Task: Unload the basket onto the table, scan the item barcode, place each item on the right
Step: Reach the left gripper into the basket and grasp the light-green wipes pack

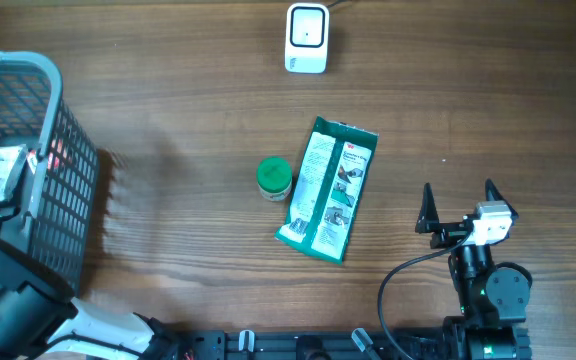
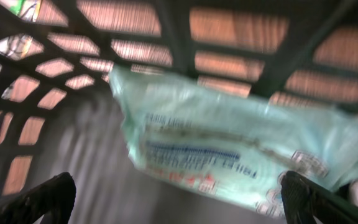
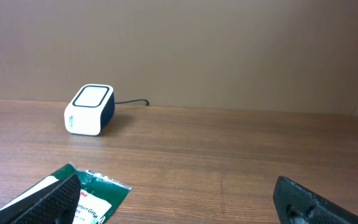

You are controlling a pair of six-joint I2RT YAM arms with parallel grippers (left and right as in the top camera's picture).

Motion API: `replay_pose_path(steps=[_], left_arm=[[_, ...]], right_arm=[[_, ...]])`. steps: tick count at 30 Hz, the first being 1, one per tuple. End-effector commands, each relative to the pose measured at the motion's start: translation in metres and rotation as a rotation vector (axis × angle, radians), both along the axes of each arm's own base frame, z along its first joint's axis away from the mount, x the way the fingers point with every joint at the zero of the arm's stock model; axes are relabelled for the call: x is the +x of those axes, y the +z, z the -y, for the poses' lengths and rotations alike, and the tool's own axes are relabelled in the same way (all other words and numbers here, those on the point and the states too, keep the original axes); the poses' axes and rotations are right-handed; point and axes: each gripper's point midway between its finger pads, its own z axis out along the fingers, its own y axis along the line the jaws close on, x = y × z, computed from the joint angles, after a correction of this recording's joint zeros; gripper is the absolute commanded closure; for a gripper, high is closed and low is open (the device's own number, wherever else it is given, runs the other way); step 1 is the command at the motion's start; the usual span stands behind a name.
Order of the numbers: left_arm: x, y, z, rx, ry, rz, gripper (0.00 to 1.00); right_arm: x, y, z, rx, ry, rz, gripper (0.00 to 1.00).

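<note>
At the table's point(image 1: 168, 100) left edge, the left gripper point(image 2: 179, 202) reaches into the basket point(image 1: 68, 170), jaws spread wide and gripping nothing, lined up on the pale packet point(image 2: 229, 149) against the mesh, probably the item to scan. A green tub point(image 1: 274, 178) and a green packet point(image 1: 328, 190) lie mid-table, short of the scanner point(image 1: 306, 38) at the far edge. Near the right front corner, the right gripper point(image 1: 458, 192) sits wide open and empty, clear of the work.

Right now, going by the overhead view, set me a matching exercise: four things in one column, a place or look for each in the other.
1 scanner
2 tub
3 packet
4 basket

A round, green lid
B dark mesh, far left
C white, at the top of the overhead view
D lying flat in the middle, green and white

Pairs: 1-C, 2-A, 3-D, 4-B
</note>
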Motion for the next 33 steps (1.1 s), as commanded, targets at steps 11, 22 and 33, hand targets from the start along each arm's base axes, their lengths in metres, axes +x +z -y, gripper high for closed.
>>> replay_pose_path(steps=[11, 22, 33], left_arm=[[-0.017, -0.036, -0.013, 0.013, 0.049, -0.025, 0.63], [-0.017, -0.055, -0.009, -0.029, 0.043, -0.047, 0.00], [0.049, -0.013, 0.013, 0.058, -0.179, 0.001, 0.00]], right_arm=[[0.000, 0.001, -0.003, -0.013, 0.016, 0.006, 0.00], [0.000, 0.001, -0.003, -0.013, 0.016, 0.006, 0.00], [0.000, 0.001, -0.003, -0.013, 0.016, 0.006, 0.00]])
